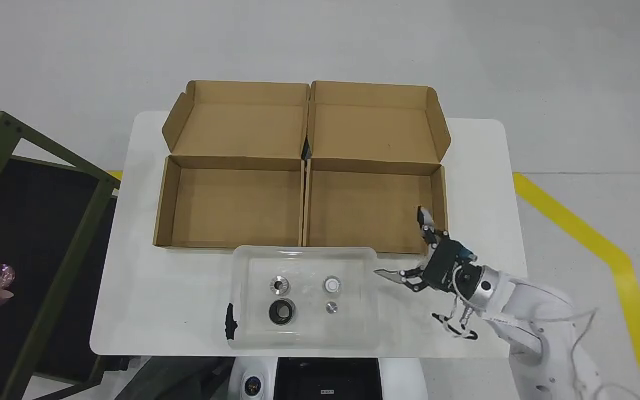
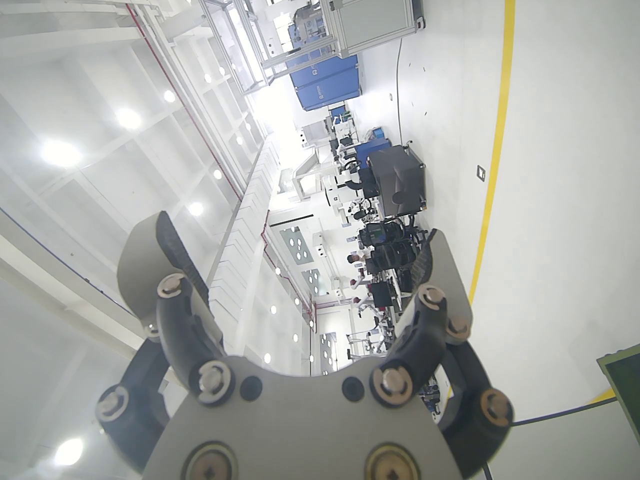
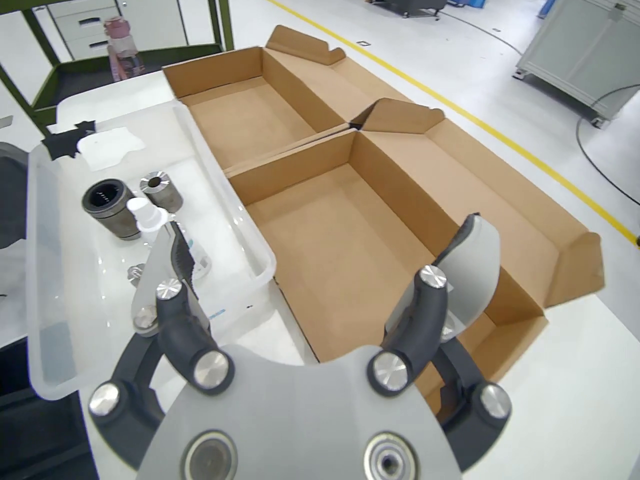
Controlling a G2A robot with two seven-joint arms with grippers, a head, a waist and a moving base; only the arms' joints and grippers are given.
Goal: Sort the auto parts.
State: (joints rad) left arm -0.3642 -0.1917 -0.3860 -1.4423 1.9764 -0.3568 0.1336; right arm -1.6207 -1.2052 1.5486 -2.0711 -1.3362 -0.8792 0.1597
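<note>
A clear plastic tray (image 1: 240, 262) at the table's front holds a black cylindrical bearing (image 1: 281, 312), a metal bushing (image 1: 277, 286), a white plastic part (image 1: 333, 286) and a small metal piece (image 1: 333, 307). My right gripper (image 1: 402, 244) is open and hovers just off the tray's right end, in front of the right box. In its wrist view the right gripper (image 3: 325, 227) holds nothing; the bearing (image 3: 110, 202), bushing (image 3: 160, 189) and white part (image 3: 145, 214) lie beyond one finger. My left gripper (image 2: 300, 232) is open, empty and pointed up at the room.
Two open cardboard boxes, left (image 1: 232, 205) and right (image 1: 372, 208), stand side by side behind the tray with lids folded back. A green cart (image 1: 50, 250) stands off the table's left edge. A black scrap (image 1: 231, 325) sits on the tray's left rim. Bare tabletop (image 1: 480, 180) lies right of the boxes.
</note>
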